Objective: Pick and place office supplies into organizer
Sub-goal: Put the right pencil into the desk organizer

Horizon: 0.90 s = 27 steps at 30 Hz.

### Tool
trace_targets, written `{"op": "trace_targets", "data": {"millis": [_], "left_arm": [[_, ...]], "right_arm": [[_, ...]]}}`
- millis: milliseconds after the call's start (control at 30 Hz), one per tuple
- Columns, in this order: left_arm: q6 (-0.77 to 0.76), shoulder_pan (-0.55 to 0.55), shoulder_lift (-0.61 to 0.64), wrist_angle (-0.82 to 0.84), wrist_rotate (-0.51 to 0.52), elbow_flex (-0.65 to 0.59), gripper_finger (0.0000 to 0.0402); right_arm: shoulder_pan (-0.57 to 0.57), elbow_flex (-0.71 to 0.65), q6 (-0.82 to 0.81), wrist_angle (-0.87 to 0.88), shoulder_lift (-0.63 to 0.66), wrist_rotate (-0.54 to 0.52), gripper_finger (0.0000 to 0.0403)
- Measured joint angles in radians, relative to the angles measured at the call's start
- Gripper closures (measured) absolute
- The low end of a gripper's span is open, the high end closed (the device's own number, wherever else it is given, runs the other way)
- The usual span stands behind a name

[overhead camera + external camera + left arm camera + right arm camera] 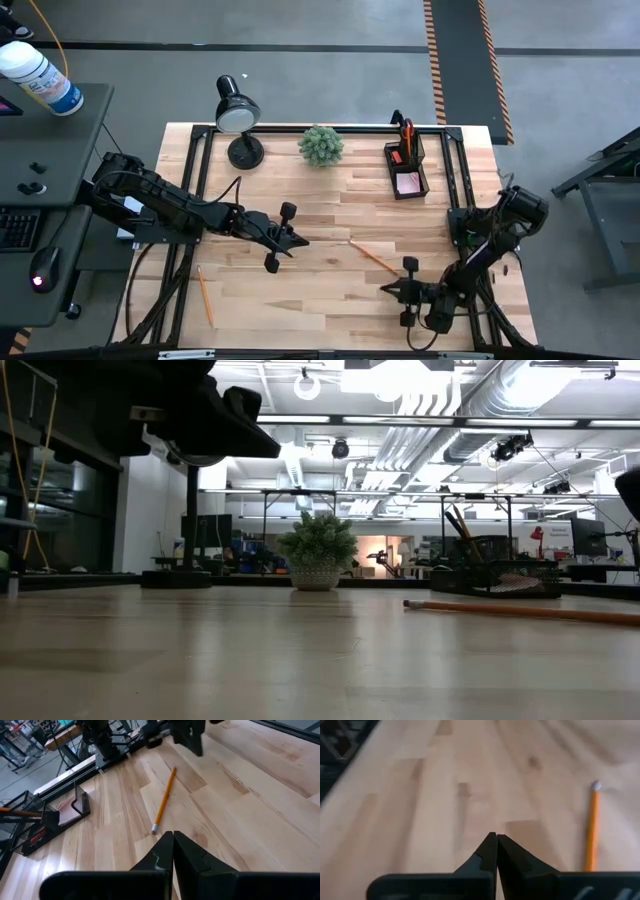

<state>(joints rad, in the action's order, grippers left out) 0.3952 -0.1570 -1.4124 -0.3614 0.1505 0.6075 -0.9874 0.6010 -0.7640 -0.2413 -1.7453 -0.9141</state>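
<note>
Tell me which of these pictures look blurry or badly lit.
Right wrist view: soft all over, the pencil and wood grain smeared. Low view: backlit by ceiling lights, the lamp and an arm overhead mere silhouettes. Left wrist view: sharp on the tabletop, evenly lit. High view: even light, faint shadows under the arms.

Two matte black jointed arms; black cables; dark tapered fingers [187, 855].
</note>
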Motion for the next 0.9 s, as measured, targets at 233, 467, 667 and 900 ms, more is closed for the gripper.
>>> {"op": "trace_targets", "data": {"millis": [233,467,667,900], "left_arm": [[0.0,0.0,0.0,-0.009,0.0,0.0,0.0401],[0.0,0.0,0.0,-0.008,0.0,0.0,0.0401],[0.0,0.0,0.0,-0.003,0.0,0.0,0.0401],[0.0,0.0,0.0,-0.002,0.0,0.0,0.0401]], "right_arm": [[0.038,0.001,-0.157,0.375,0.186,-0.056,0.0402],[0.167,0.002,-0.323,0.71,0.324,0.22,0.0402],[0.26,0.002,-0.447,0.866,0.334,0.641,0.0403],[0.186,0.016,-0.493,0.763,0.335,0.697,0.0402]]}}
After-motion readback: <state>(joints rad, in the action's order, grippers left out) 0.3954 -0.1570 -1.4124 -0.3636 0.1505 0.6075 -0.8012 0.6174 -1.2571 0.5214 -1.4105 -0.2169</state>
